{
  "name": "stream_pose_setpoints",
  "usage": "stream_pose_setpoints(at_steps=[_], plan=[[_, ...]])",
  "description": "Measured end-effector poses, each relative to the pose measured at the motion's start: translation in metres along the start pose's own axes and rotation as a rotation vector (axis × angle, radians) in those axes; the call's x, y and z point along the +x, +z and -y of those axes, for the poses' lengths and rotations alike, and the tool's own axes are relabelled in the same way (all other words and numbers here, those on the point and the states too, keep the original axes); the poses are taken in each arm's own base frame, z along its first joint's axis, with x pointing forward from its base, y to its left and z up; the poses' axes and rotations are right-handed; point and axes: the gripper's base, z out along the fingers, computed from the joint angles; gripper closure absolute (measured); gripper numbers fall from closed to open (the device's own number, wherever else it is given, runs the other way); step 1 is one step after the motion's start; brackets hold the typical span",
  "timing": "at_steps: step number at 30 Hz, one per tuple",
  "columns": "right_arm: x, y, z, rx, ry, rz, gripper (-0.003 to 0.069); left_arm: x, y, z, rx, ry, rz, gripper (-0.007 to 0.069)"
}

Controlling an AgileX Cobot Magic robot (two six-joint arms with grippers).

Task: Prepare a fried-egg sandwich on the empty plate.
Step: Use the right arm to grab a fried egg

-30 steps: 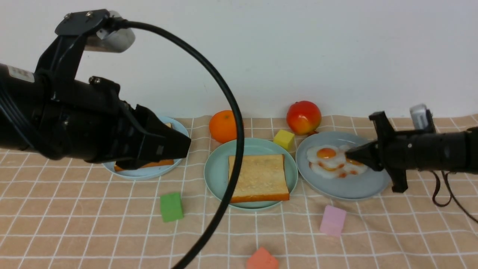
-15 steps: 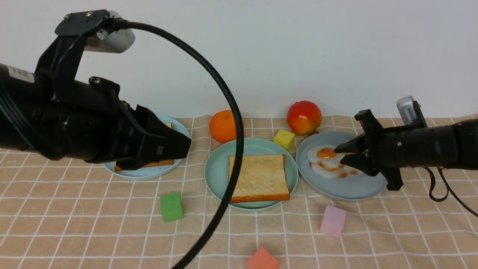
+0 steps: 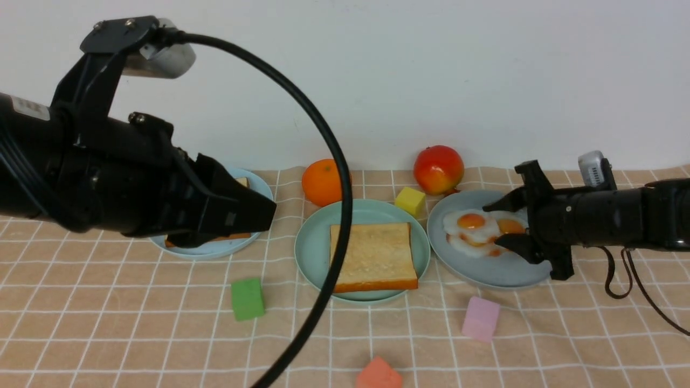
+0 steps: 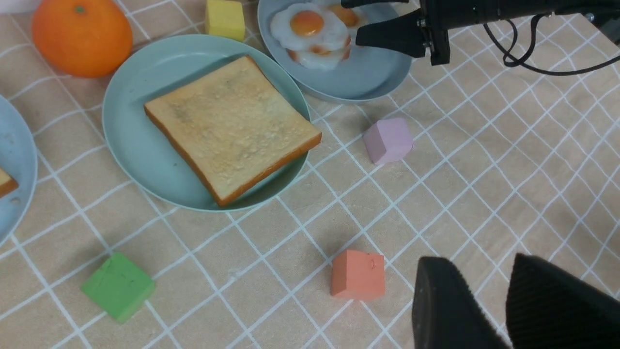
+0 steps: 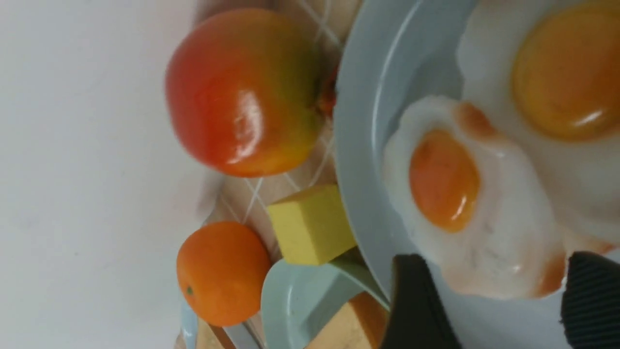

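Observation:
One toast slice lies flat on the mint-green plate at the middle. A second toast slice sits on the sky-blue plate, mostly hidden behind my left gripper. That gripper hovers high; in its wrist view the left gripper is open and holds nothing. A fried egg with orange yolk tops a pile of eggs on the grey-blue plate. My right gripper is open, low over the plate. Its fingers straddle the edge of the fried egg.
At the back stand an orange, a red-yellow fruit and a yellow cube. A green cube, a pink cube and a red cube lie in front. The left arm's cable arcs across the mint-green plate.
The right gripper went from shut to open beside the eggs and shifted a little over the grey-blue plate. The left arm has stayed put.

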Motion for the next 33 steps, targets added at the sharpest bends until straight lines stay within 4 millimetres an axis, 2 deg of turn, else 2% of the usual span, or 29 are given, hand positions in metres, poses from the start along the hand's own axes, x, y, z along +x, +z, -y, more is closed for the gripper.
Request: stream_pose_setpoints(at_steps=[7,15,33], plan=[[-0.001,0.005,0.005,0.009,0.028,-0.002,0.0288,0.0,0.0,0.0,0.001,0.0,-0.003,0.0398],[0.002,0.015,0.015,0.023,0.052,-0.051,0.0291,0.0,0.0,0.0,0.0,0.002,-0.003,0.0393],[0.002,0.018,0.018,0.032,0.1,-0.055,0.0291,0.001,0.0,0.0,0.002,0.003,-0.011,0.0387]])
